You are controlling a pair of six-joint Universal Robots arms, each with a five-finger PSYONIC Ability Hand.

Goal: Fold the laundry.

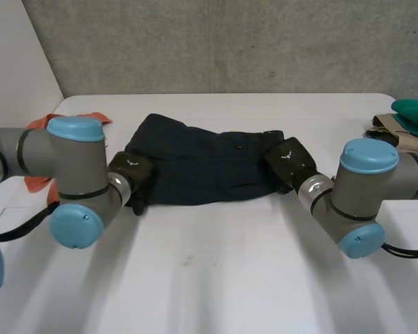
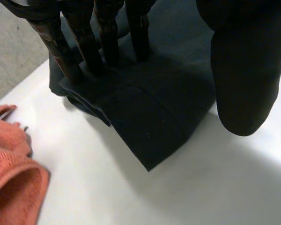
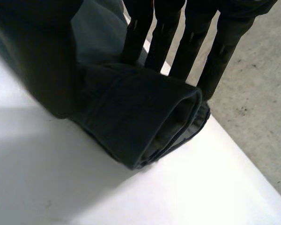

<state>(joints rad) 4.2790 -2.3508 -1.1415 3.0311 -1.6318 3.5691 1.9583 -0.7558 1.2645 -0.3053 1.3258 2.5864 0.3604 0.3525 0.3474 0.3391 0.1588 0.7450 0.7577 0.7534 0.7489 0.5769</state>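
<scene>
While the dark navy garment [image 1: 209,167] lies flat across the middle of the bench [image 1: 216,278], the left hand [image 1: 132,174] sits on its left end and the right hand [image 1: 290,161] on its right end. Left fingers [image 2: 84,47]: straight, side by side, tips down on the cloth near a corner; thumb clear of the fabric, nothing pinched. Right fingers [image 3: 187,51]: straight, slightly spread, tips on the folded end; thumb beside that fold, contact can't be told. Small white mark on each hand's back, not legible. Orange cloth [image 1: 36,184] by the left arm, green cloth [image 1: 414,115] far right.
</scene>
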